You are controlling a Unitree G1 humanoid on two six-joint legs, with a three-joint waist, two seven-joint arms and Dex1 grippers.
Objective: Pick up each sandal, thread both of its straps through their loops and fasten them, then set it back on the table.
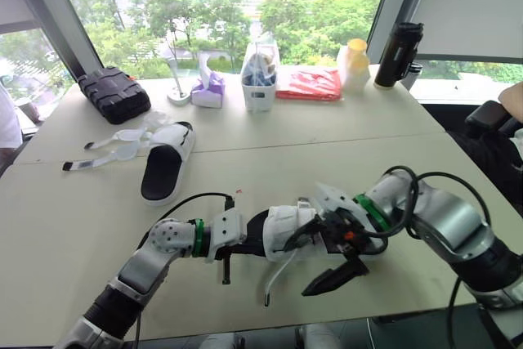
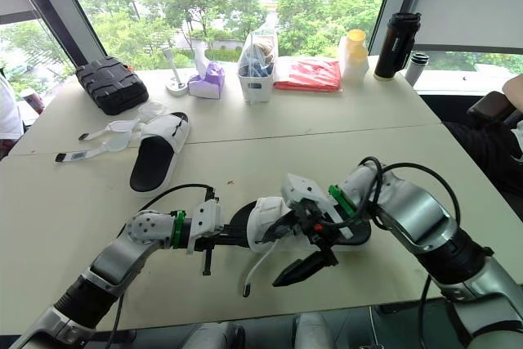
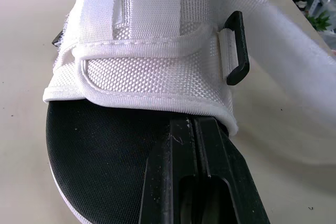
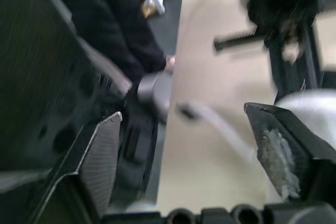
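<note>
A sandal (image 1: 288, 228) with a black sole and a white upper is held just above the table's front edge. My left gripper (image 1: 243, 243) is shut on the sole's rim; in the left wrist view its fingers (image 3: 191, 129) pinch the black sole below the white strap and a black loop (image 3: 236, 48). One loose white strap (image 1: 276, 274) hangs down from the sandal. My right gripper (image 1: 333, 280) stands open just to the right of it and below, holding nothing. The second sandal (image 1: 167, 161) lies at the left, its unfastened straps (image 1: 106, 153) spread out on the table.
Along the far edge by the window stand a black case (image 1: 114, 94), a purple tissue box (image 1: 208, 91), a white basket (image 1: 260, 79), a red bag (image 1: 310, 83), a yellow-capped bottle (image 1: 354, 63) and a black flask (image 1: 399, 55). A person's arm (image 1: 511, 102) shows at the right edge.
</note>
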